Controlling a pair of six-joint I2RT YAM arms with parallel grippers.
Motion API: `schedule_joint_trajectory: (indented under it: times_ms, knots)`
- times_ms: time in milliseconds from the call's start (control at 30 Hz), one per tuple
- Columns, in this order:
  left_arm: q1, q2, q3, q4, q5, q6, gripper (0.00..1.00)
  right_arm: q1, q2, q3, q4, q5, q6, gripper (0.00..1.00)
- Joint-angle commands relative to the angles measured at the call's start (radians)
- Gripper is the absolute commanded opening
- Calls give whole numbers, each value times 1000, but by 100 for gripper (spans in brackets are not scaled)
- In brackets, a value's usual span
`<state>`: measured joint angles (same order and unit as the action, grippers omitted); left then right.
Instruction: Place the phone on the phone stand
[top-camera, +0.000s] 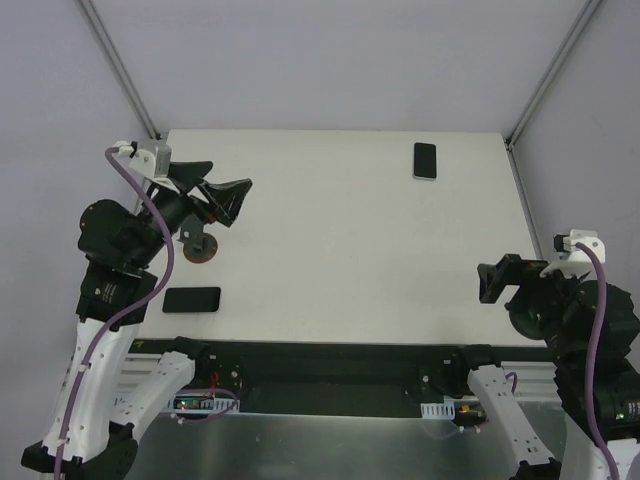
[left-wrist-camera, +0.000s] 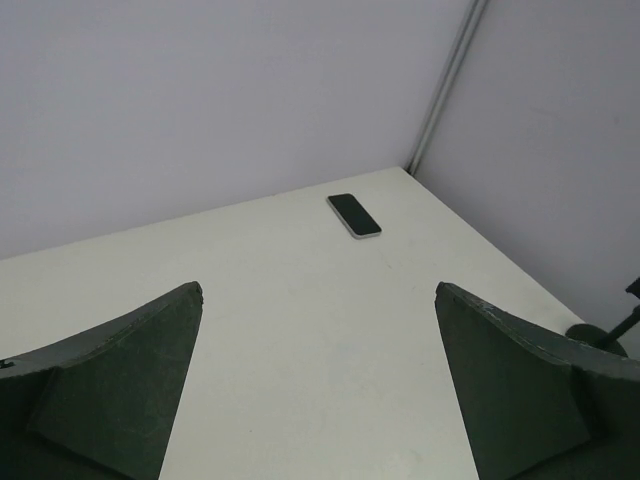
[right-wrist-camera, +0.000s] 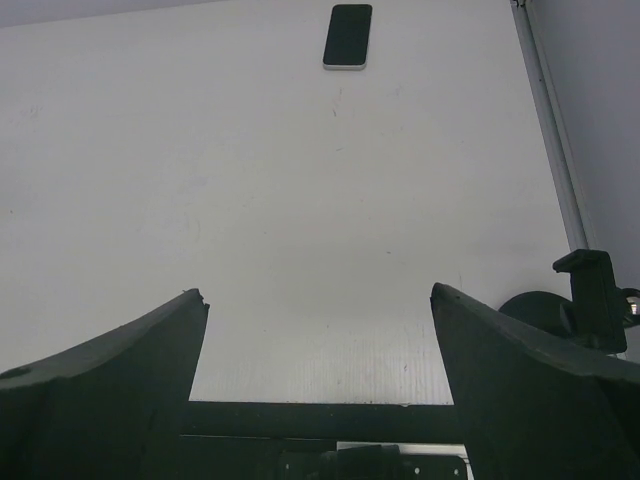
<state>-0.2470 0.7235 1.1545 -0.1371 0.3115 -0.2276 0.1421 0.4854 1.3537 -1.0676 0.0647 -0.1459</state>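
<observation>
On the table (top-camera: 330, 250), a black phone (top-camera: 192, 299) lies flat at near left, with the phone stand (top-camera: 200, 247) just beyond it. Your left gripper (left-wrist-camera: 318, 290) gapes wide, empty. A white-rimmed phone (top-camera: 425, 160) lies far right, and your right gripper (right-wrist-camera: 319, 293) is spread and holds nothing.

Soft even light, faint shadows, no glare; wrist views sharp, near claws slightly blurred
</observation>
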Motion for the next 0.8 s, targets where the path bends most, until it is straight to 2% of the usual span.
schedule_joint_trajectory:
  times_ms: [0, 200, 300, 433, 533, 567, 667, 767]
  knots:
    - [8, 82, 27, 67, 185, -45, 99, 4, 13, 10, -58, 44, 37, 96]
    - [5, 126, -67, 68, 219, -44, 99, 5, 44, -66, -74, 141, 100, 96]
    - [2, 146, -96, 70, 210, -68, 99, 5, 108, -119, -78, 155, 137, 96]
    - [3, 188, -79, 70, 281, -95, 99, 5, 174, -154, -78, 214, 268, 96]
    - [-3, 203, -91, 74, 288, -124, 99, 5, 194, -183, -89, 378, 351, 96]
    - [-6, 211, -93, 76, 290, -127, 99, 4, 199, -183, -103, 491, 403, 96]
    - [-12, 215, -93, 77, 299, -137, 99, -24, 231, -162, -169, 669, 498, 96]
    - [-20, 214, -95, 79, 304, -147, 99, -128, 232, -156, -181, 744, 528, 96]
